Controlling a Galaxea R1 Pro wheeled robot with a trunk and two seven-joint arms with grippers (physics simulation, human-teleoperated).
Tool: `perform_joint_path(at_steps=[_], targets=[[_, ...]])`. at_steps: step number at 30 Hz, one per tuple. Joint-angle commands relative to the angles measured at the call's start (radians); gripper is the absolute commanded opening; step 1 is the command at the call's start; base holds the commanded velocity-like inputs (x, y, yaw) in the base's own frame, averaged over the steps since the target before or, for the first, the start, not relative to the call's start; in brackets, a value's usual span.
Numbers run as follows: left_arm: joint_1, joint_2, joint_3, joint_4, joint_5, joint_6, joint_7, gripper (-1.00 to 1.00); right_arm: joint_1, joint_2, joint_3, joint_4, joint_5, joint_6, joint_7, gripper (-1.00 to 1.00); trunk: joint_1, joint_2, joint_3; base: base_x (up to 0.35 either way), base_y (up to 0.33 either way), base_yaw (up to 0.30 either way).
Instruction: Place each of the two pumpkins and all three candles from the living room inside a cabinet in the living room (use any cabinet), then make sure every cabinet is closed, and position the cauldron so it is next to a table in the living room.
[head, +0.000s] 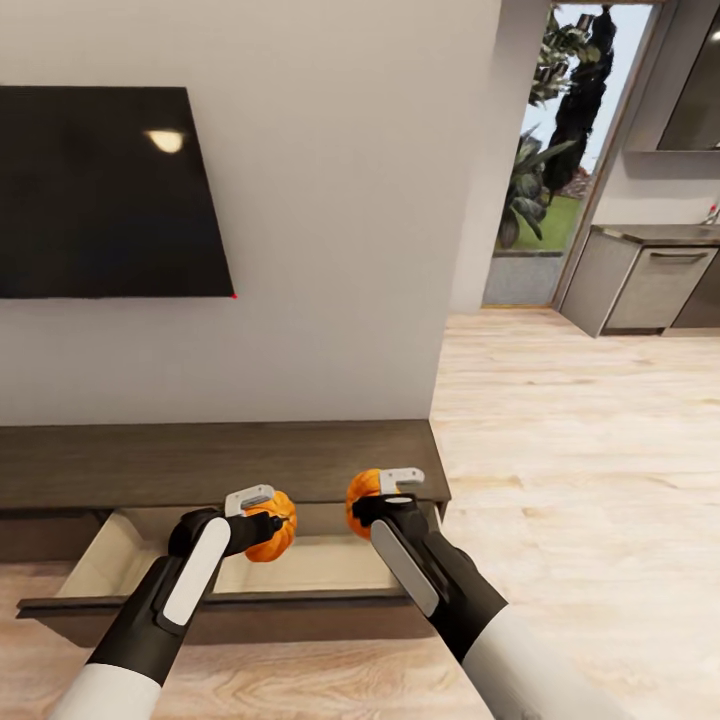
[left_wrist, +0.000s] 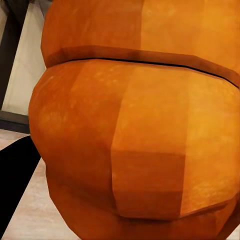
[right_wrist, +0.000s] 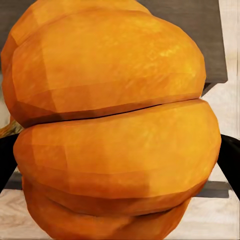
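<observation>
While each pincer is clamped on a pumpkin, both loads hang over the open drawer of the cabinet (head: 220, 465). The left pincer (head: 262, 515) grips the left pumpkin (head: 272, 525) above the pale drawer interior (head: 300, 565), and the right pincer (head: 395, 490) holds the right pumpkin (head: 362, 500) higher, near the drawer's right end and just in front of the cabinet's top edge.

To finish this step well, I would judge it best to lower each pumpkin until it nearly meets the drawer floor before letting go. These ribbed, rounded bodies will likely roll if dropped. The right one looks closest to the cabinet lip, so it should first come forward and inward, clear of the edge. Keeping the two apart inside leaves room for the candles and lets the drawer slide shut without jamming.

The head view gives the layout: drawer pulled out, dark wall screen (head: 105, 190) above, wooden floor (head: 580, 450) running toward the grey kitchen units (head: 650, 285). The left wrist view adds the pumpkin's (left_wrist: 135, 140) ribbed skin close up, with a sliver of beige drawer wall beside it. The right wrist view shows its pumpkin (right_wrist: 115, 130) against the dark cabinet top (right_wrist: 200, 35), with a dark finger (right_wrist: 231, 160) at each flank.
</observation>
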Motion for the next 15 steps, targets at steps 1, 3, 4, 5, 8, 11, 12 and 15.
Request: perform_joint_path(at_steps=[1, 3, 4, 5, 8, 11, 12, 15], targets=[[-0.001, 0.001, -0.003, -0.001, 0.009, 0.002, 0.013, -1.00, -0.007, 0.000, 0.002, 0.011, -0.012, 0.004, -0.011, -1.00, 0.000, -0.001, -0.001, 0.081, 0.000, 0.000], [-0.001, 0.001, -0.003, -0.001, 0.009, 0.002, 0.013, -1.00, -0.016, 0.000, 0.002, 0.028, -0.020, 0.008, -0.011, -1.00, 0.000, -0.001, -0.001, 0.179, -0.007, 0.000], [-0.001, 0.001, -0.004, -0.001, 0.009, 0.002, 0.013, -1.00, -0.019, 0.000, 0.002, 0.035, -0.031, 0.009, -0.011, -1.00, 0.000, -0.001, -0.001, 0.260, -0.045, 0.000], [-0.001, 0.001, -0.004, -0.001, 0.009, 0.002, 0.013, -1.00, -0.020, 0.000, 0.002, 0.038, -0.037, 0.010, -0.011, -1.00, 0.000, -0.001, -0.001, 0.273, -0.057, 0.000], [-0.001, 0.001, -0.004, -0.001, 0.009, 0.002, 0.013, -1.00, -0.022, 0.000, 0.002, 0.045, -0.045, 0.011, -0.011, -1.00, 0.000, -0.001, -0.001, 0.165, -0.033, 0.000], [-0.001, 0.001, -0.004, -0.001, 0.009, 0.002, 0.013, -1.00, -0.023, 0.000, 0.002, 0.055, -0.048, 0.011, -0.011, -1.00, 0.000, -0.001, -0.001, 0.033, -0.006, 0.000], [-0.001, 0.001, -0.004, -0.001, 0.009, 0.002, 0.013, -1.00, -0.027, 0.000, 0.002, 0.066, -0.048, 0.011, -0.011, -1.00, 0.000, -0.001, -0.001, 0.009, -0.002, 0.000], [-0.001, 0.001, -0.004, -0.001, 0.009, 0.002, 0.013, -1.00, -0.060, -0.001, 0.001, 0.135, -0.058, 0.011, -0.006, -1.00, 0.000, -0.001, -0.001, 0.004, -0.001, 0.000]])
